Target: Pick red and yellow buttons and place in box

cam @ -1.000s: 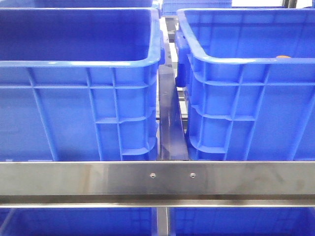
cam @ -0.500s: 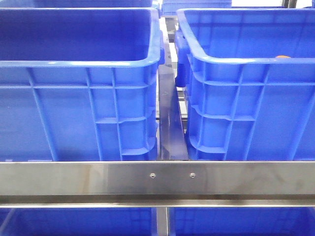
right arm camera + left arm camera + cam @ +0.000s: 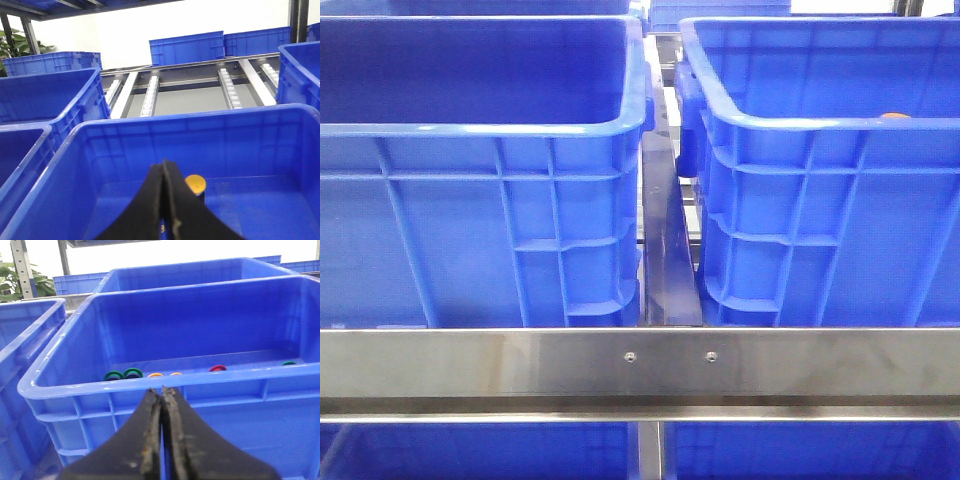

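In the left wrist view a blue crate [image 3: 165, 385] holds several small round buttons on its floor: a red one [image 3: 217, 368], two orange-yellow ones [image 3: 155, 375] [image 3: 176, 373] and green ones [image 3: 114, 375]. My left gripper [image 3: 162, 389] is shut and empty, just outside this crate's near wall, at rim height. In the right wrist view my right gripper [image 3: 163, 162] is shut and empty above another blue crate [image 3: 125, 127]. A yellow button [image 3: 195, 184] stands on that crate's floor just beyond the tips. An orange-red piece [image 3: 894, 116] peeks over the right crate's rim in the front view. Neither gripper shows there.
Two large blue crates [image 3: 480, 180] [image 3: 820, 200] stand side by side behind a steel rail [image 3: 640, 365], with a narrow gap between them. More blue crates [image 3: 187, 47] and roller tracks [image 3: 227, 87] lie beyond. A further crate [image 3: 20, 340] stands beside the button crate.
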Controlling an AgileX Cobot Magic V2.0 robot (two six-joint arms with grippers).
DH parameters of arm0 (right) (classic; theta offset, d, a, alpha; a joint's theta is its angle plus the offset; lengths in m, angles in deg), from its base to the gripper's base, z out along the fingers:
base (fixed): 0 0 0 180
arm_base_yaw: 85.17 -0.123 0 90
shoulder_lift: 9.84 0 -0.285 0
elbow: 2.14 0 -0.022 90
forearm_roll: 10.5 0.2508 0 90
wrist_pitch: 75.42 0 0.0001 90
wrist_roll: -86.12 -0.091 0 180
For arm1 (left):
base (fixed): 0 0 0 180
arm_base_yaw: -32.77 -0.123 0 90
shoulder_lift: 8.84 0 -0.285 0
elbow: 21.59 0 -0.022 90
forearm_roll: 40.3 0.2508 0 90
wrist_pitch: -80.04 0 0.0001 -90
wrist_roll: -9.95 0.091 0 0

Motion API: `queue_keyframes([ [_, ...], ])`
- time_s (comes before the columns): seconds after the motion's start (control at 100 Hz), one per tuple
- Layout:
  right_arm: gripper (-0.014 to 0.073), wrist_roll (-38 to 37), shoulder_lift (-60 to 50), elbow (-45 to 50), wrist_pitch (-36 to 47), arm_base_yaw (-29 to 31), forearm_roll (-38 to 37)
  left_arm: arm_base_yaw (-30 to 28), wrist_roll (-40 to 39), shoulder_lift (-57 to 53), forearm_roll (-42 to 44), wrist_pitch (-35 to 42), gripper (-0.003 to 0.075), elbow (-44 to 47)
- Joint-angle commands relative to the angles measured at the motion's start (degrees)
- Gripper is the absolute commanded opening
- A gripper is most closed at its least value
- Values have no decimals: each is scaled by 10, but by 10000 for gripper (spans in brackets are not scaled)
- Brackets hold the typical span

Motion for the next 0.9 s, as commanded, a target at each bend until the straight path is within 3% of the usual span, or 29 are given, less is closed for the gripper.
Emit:
queue_keyframes([
  [0.0,-116,4,-2,-16,-17,4,4,-2,-4,-19,0,47,-19,22],
  [0.22,-116,1,-2,-16,-14,4,0,-2,-4,-19,0,47,-19,22],
  [0.32,-116,-55,-2,-16,-22,4,-75,-2,-4,-19,0,47,-19,22],
  [0.41,-116,-185,-2,-16,-22,4,-205,-2,-4,-19,0,47,-19,22],
  [0.74,-116,-787,-3,-16,-20,4,-823,-2,-4,-19,0,47,-19,22],
  [0.89,-116,-975,-21,-16,-17,4,-988,-2,-4,-19,0,47,-19,22],
])
